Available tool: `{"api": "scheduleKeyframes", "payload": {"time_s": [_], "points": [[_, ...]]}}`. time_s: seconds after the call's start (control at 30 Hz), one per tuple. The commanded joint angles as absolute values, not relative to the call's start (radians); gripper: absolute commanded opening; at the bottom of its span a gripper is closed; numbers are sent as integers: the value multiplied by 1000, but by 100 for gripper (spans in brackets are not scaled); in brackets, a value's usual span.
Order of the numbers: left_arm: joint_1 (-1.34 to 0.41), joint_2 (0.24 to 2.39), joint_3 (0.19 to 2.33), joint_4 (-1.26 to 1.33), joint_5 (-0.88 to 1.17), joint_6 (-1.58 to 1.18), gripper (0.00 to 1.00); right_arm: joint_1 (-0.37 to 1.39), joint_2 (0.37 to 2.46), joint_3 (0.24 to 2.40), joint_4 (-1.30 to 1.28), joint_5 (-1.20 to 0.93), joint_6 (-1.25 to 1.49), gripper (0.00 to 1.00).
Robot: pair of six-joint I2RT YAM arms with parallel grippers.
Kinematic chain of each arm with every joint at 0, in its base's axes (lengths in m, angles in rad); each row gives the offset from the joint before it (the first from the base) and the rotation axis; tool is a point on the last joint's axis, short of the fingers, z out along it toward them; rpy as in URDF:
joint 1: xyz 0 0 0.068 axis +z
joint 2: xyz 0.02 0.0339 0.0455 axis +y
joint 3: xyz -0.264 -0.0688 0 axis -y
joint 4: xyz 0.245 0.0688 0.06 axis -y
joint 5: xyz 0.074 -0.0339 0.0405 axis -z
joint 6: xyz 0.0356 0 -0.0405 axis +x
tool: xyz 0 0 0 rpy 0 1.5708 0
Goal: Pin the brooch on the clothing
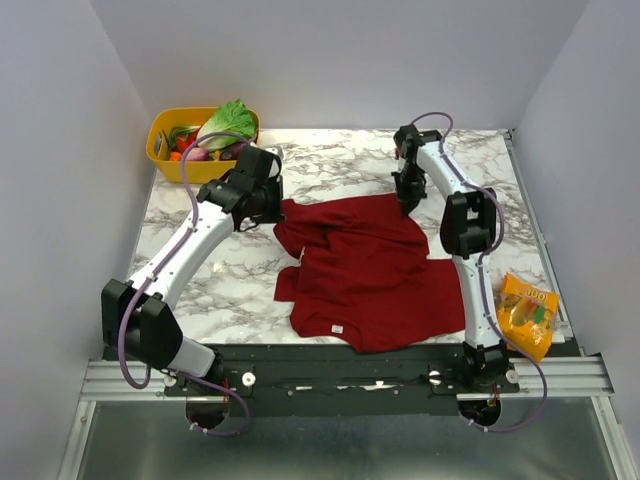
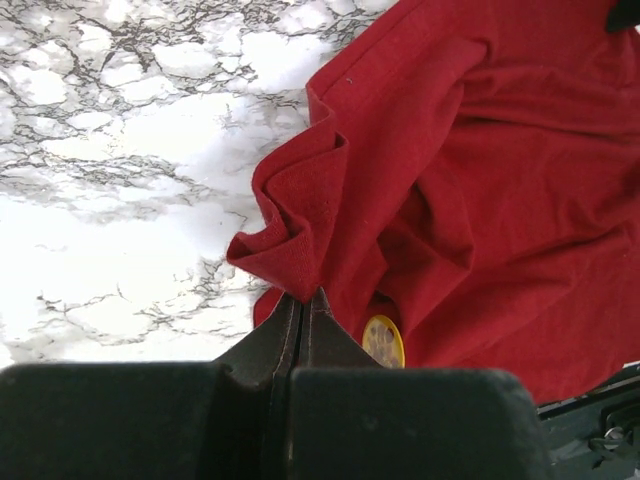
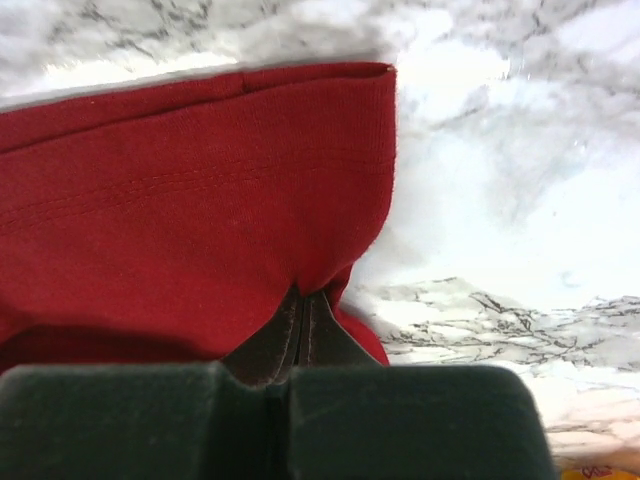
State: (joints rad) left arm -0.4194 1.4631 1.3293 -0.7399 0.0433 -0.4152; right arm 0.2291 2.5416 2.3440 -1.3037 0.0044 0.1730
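The clothing (image 1: 370, 275), a dark red T-shirt, lies crumpled on the marble table with its white neck label (image 1: 337, 328) near the front edge. My left gripper (image 1: 274, 214) is at the shirt's far left corner. In the left wrist view that gripper (image 2: 303, 297) is shut on a bunched fold of the clothing (image 2: 480, 180). The brooch (image 2: 383, 340), a small round yellow disc, sits on the fabric just right of those fingers. My right gripper (image 1: 407, 205) is at the far right edge, and in the right wrist view the gripper (image 3: 305, 295) is shut on the clothing (image 3: 200, 200) by its hem.
A yellow basket (image 1: 163, 150) of toy vegetables stands at the far left corner. An orange-yellow snack bag (image 1: 528, 315) lies at the near right edge beside the right arm. Grey walls close in the table on three sides.
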Motion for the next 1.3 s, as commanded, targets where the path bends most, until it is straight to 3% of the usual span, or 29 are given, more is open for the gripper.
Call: {"api": "scheduleKeyframes", "payload": {"time_s": [0.0,0.17,0.6,0.9,1.27], "points": [[-423,1427,1330,-744,9,-403,0,232,2427,2284,-1232,5,184,0],[-423,1474,1402,-745,-21,-391,0,233,2252,2247,-1096,-30,189,1],[-423,1542,1893,-818,-113,-350,0,233,1626,1961,-730,-166,207,0],[-423,1238,1839,-566,-143,-327,0,233,1157,1731,-388,-311,236,0],[-423,1048,1875,-508,57,-307,0,232,813,1580,-183,-357,256,0]]}}
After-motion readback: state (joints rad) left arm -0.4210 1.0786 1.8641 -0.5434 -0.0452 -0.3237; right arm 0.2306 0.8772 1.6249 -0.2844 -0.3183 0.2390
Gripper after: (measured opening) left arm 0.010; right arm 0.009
